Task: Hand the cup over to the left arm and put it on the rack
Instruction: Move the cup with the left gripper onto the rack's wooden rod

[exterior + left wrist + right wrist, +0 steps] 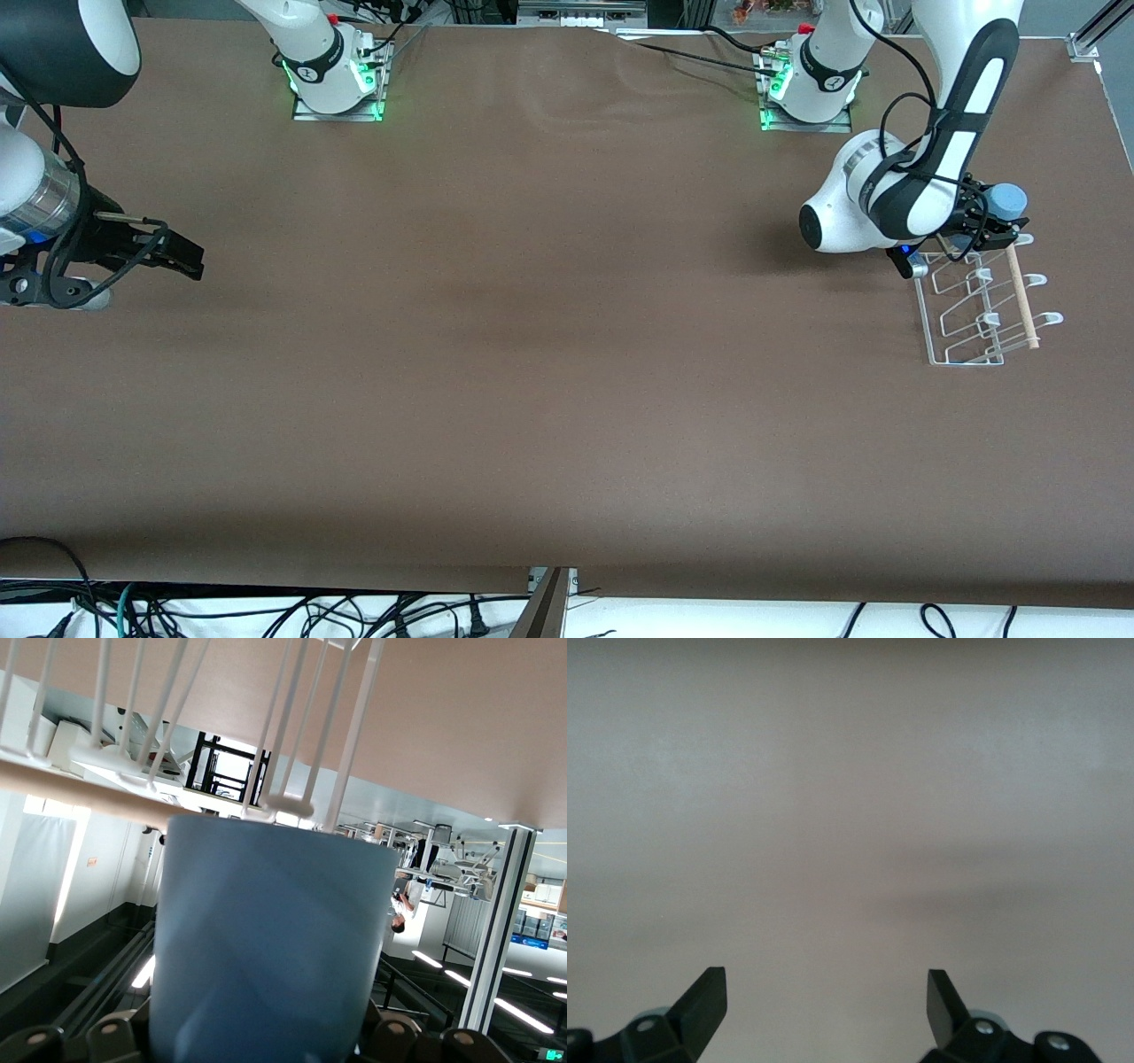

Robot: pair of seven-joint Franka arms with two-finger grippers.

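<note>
The light-blue cup (1007,198) is held in my left gripper (994,221), which is shut on it. They are over the end of the rack (973,312) that lies farthest from the front camera. In the left wrist view the cup (266,939) fills the middle, with its rim close under the rack's white prongs (297,735) and the wooden dowel (80,787). I cannot tell whether it touches them. My right gripper (182,257) waits open and empty above the table at the right arm's end; the right wrist view (826,992) shows only bare table between its fingers.
The brown table cover (549,354) spans the scene. The rack stands near the table edge at the left arm's end. Both arm bases (332,80) (811,89) stand along the edge farthest from the front camera. Cables lie below the nearest edge.
</note>
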